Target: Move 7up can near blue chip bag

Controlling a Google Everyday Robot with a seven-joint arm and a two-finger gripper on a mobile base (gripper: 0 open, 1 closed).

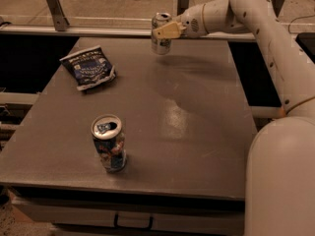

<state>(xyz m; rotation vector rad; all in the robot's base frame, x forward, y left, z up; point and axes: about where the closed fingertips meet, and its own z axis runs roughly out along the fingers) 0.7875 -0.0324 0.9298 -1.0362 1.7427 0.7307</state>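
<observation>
The 7up can [160,44], silvery with a metal top, is at the far middle of the table, held upright in my gripper [164,32]. The can's bottom seems just above the tabletop. The gripper's tan fingers [168,31] are shut around the can's upper side. The blue chip bag [88,68], dark blue with white lettering, lies flat at the far left of the table, well to the left of the can.
A blue, colourfully printed can [109,143] stands upright near the front left of the grey table [197,132]. My white arm reaches in from the right and its base fills the right front corner. A rail runs behind the table's far edge.
</observation>
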